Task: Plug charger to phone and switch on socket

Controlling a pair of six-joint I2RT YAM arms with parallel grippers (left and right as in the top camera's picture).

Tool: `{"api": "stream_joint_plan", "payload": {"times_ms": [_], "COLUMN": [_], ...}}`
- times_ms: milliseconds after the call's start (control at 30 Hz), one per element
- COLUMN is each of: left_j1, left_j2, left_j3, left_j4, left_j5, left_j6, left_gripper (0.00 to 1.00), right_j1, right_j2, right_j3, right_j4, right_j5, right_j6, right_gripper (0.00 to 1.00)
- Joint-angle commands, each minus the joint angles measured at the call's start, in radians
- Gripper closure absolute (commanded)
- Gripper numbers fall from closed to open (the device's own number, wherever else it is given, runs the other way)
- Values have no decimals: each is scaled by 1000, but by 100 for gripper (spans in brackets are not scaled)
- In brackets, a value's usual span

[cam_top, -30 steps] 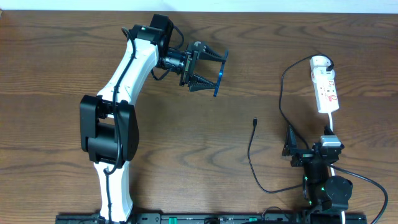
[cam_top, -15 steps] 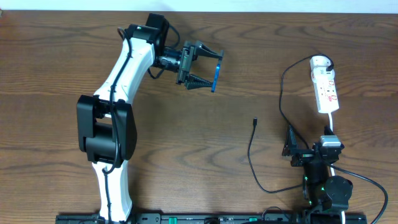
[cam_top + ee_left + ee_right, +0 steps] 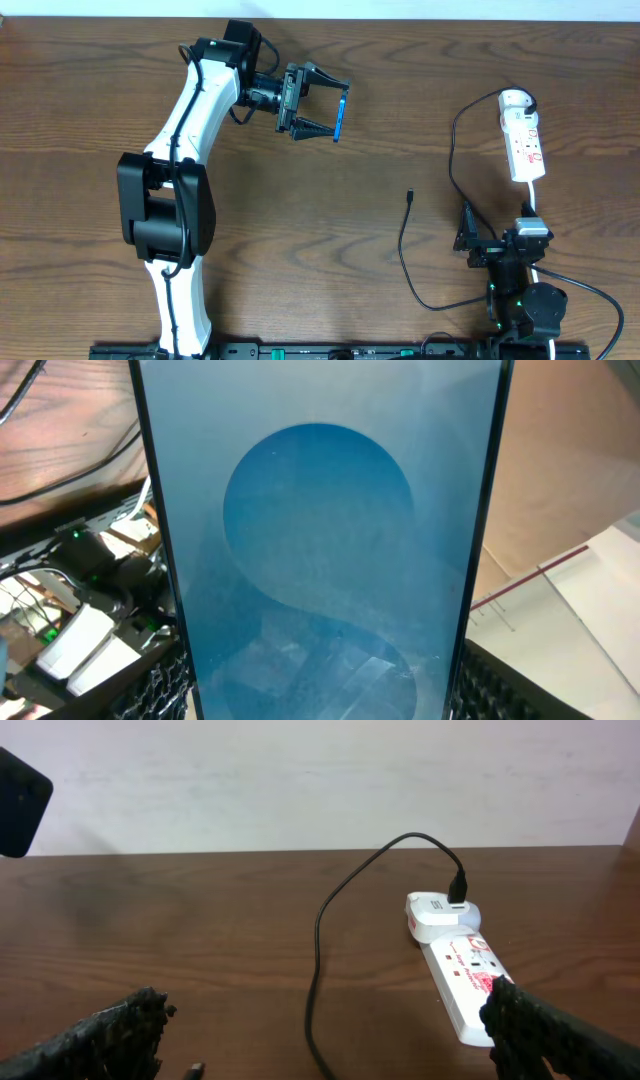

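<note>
My left gripper is shut on the phone and holds it edge-on above the table's back left-centre. In the left wrist view the teal-blue screen fills the frame between my fingers. The charger's black cable lies on the table right of centre, with its connector tip free and far from the phone. The white socket strip lies at the back right, with the cable's plug in its far end. My right gripper is open and empty near the front right, just short of the strip.
The strip's white lead runs forward beside my right arm. The black cable loops from the strip across the table ahead of my right gripper, and its tip lies by the left finger. The wooden table spans the view.
My left arm has swung the phone to the left and a little toward the back of the table. The right arm, cable and strip have not moved.
</note>
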Motion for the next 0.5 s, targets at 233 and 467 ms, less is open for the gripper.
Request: {"api": "stream_joint_plan", "payload": {"times_ms": [233,467], "left_j1": [11,11], "left_j2": [-45,-45], "left_j3": [1,1], "left_j4": [7,7], "left_j5": [56,56], "left_j6": [-9,-9], "left_gripper": [26,26], "right_j1": [5,5], "right_j2": [-2,-2], "right_j3": [-1,-1], "right_j4": [23,147], "right_j5": [-357,-512], "right_j6": [408,958], "right_gripper": [1,1]}}
